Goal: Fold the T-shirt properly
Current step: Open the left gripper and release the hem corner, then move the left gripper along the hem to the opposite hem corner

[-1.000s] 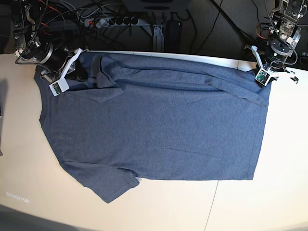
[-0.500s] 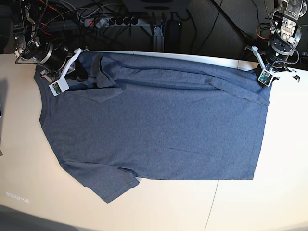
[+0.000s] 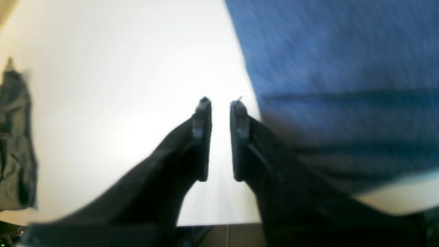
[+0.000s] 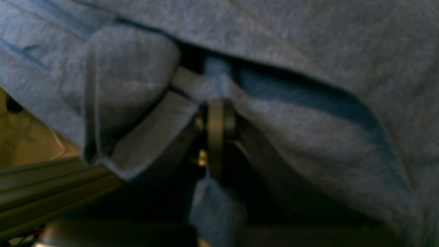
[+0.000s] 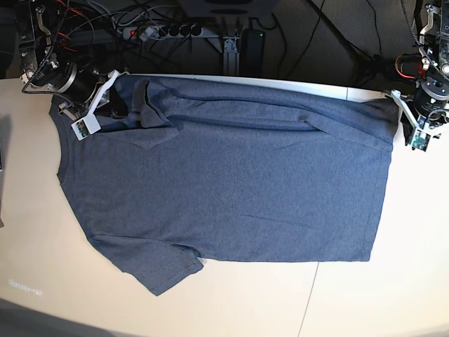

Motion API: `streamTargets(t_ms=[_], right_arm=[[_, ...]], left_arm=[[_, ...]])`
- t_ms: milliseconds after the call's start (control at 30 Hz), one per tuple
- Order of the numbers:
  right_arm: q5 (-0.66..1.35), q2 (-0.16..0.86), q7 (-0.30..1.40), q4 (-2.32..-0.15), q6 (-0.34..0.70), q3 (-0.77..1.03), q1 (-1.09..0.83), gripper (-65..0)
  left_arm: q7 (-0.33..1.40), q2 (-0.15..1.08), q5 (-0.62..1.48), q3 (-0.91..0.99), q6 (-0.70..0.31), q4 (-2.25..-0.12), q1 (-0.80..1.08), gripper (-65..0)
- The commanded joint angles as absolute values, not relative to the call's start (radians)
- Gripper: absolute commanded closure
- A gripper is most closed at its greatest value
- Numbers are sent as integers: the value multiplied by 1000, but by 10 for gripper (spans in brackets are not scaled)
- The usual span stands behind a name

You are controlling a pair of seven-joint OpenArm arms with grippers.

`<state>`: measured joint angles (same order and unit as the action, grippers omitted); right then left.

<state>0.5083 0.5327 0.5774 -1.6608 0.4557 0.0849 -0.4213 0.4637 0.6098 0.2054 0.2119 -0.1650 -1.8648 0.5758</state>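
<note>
The T-shirt (image 5: 231,182) lies spread flat on the pale table (image 5: 400,281), plain side up, with its neck end on the left and a long fold along the far edge. At the far left my right gripper (image 5: 118,105) is shut on bunched fabric near the shoulder. The right wrist view shows its fingertips (image 4: 216,109) pinching the T-shirt (image 4: 308,51). My left gripper (image 5: 412,135) hovers off the far right corner of the shirt. In the left wrist view the left gripper (image 3: 221,103) is open over bare table, and the T-shirt (image 3: 343,51) lies to its right.
A power strip (image 5: 165,31) and cables hang behind the table's far edge. A table seam (image 5: 309,302) runs at the front right. A dark cloth-like object (image 3: 15,137) shows at the left of the left wrist view.
My left gripper has opened, let go of the shirt's far right corner and moved right, off the fabric. The right arm and the shirt have stayed put.
</note>
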Motion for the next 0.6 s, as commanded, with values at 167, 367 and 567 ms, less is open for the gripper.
streamTargets(t_ms=[167,367,567], right_arm=[[471,551,625,-1660,471,93,-427,0],[470,551,626,-1658,472,93,-427,0],[467,551,626,-1658,472,93,-427,0]], left_arm=[[430,632,337,268,-257,-1873,461,-168],[422,632,491,268,-264,-1729,243,-230],[423,643,574,187,-334,-1475,9,-230]])
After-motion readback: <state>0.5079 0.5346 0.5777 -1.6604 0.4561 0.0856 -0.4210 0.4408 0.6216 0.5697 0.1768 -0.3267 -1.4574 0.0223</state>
